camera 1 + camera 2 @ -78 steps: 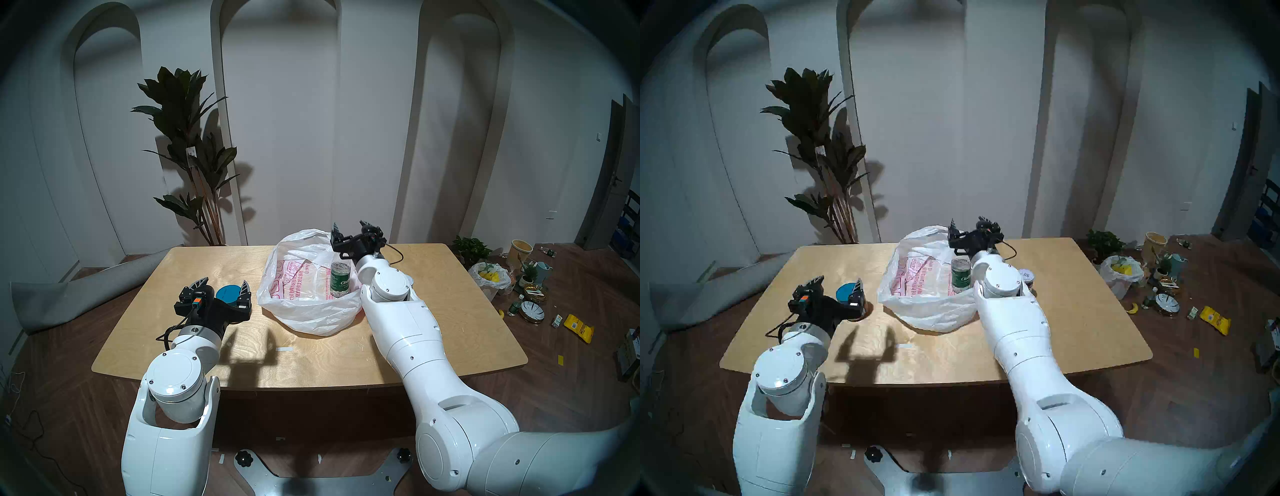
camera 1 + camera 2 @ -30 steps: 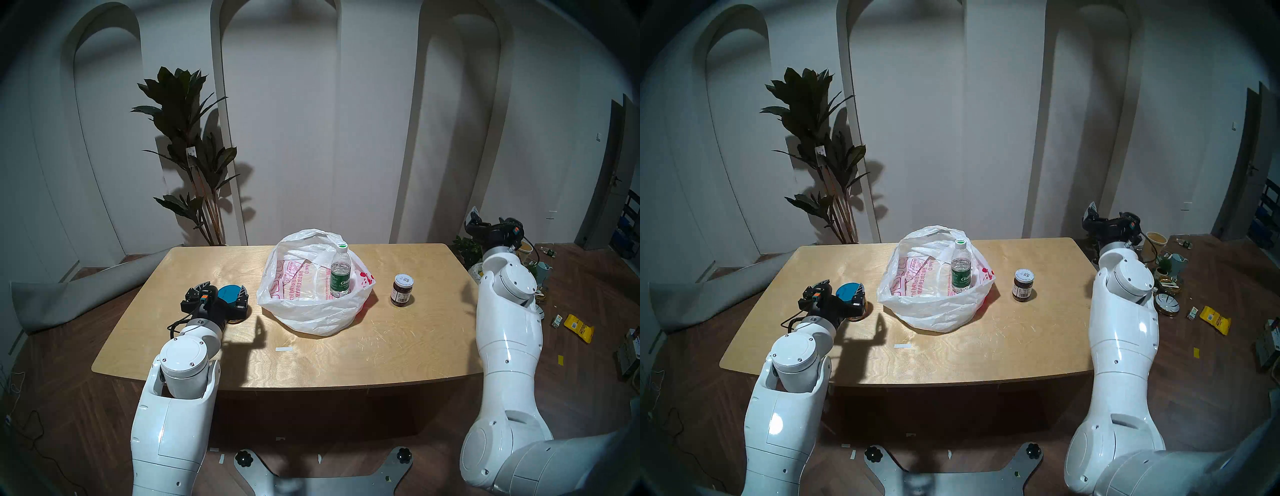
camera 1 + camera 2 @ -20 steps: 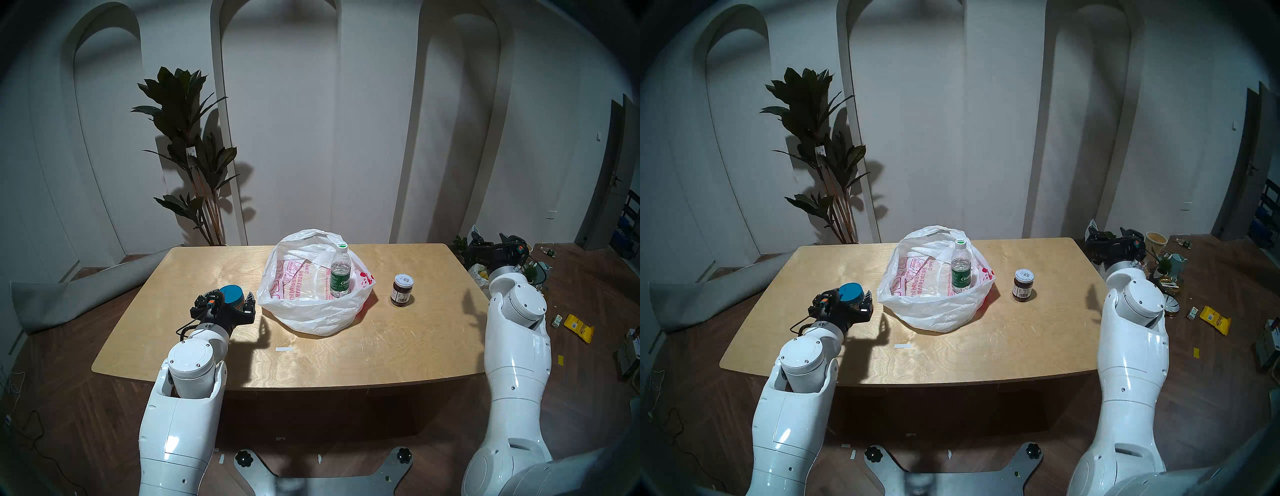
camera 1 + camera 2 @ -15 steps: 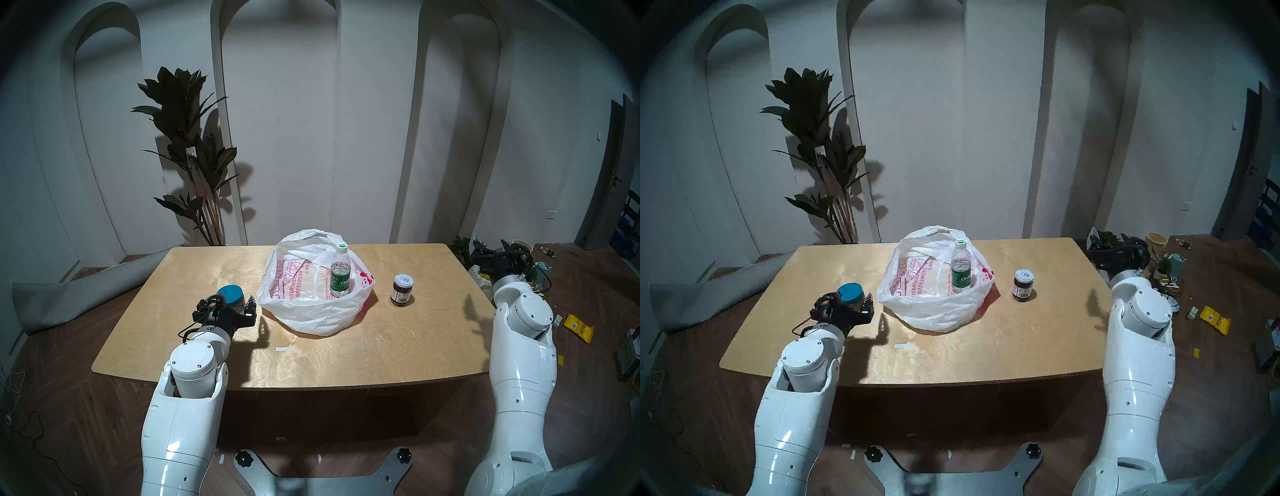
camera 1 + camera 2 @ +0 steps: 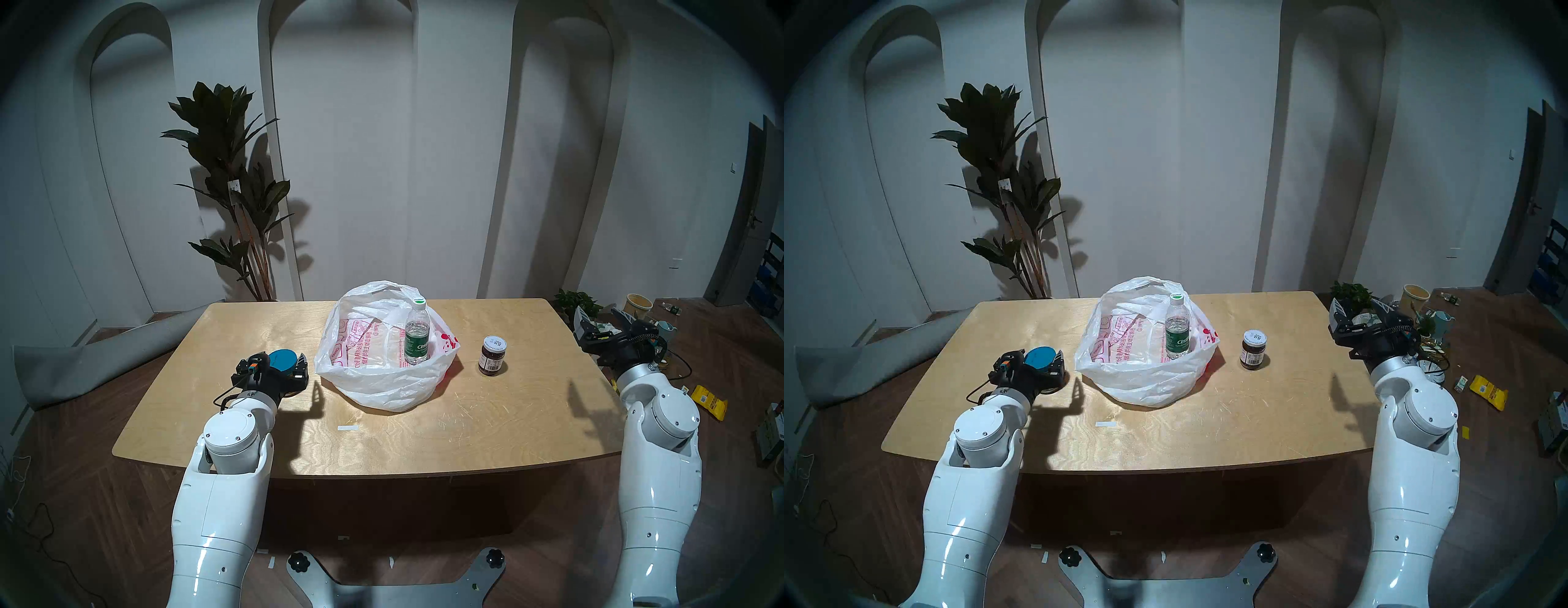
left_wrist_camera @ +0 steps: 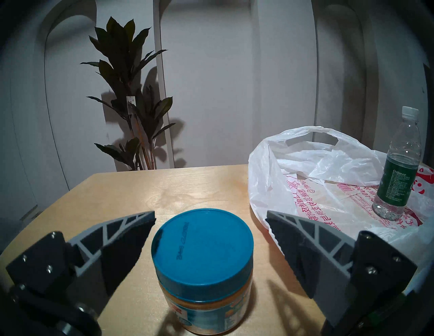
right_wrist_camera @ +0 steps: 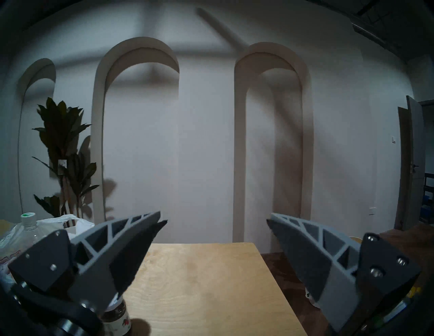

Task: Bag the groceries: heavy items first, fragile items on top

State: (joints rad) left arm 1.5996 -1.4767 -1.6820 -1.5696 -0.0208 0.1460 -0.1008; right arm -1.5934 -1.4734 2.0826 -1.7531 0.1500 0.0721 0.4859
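Left gripper [image 6: 210, 217] sits low over the table [image 5: 424, 433], jaws spread wide, nothing clamped. The blue-lidded jar [image 6: 203, 265] stands upright right between the two fingers, gaps on both sides, long axis vertical, lid up; it looks set on the wood, though its base is cut off in the wrist view. So the grasp target is dead centre in the left jaw line, and a straight close should catch it at lid or shoulder height.

Bag [image 5: 382, 382] lies just to the right of that gripper, mouth open upward, water bottle [image 5: 417, 335] upright inside near its right wall.

Small dark jar [image 5: 492, 356] stands on the table to the right of the bag, clear of it. Right gripper [image 5: 600, 322] hangs beyond the table's right edge, jaws wide apart, empty, well apart from that jar.

Left arm is the nearer one for the blue-lidded jar; right arm for the dark jar.
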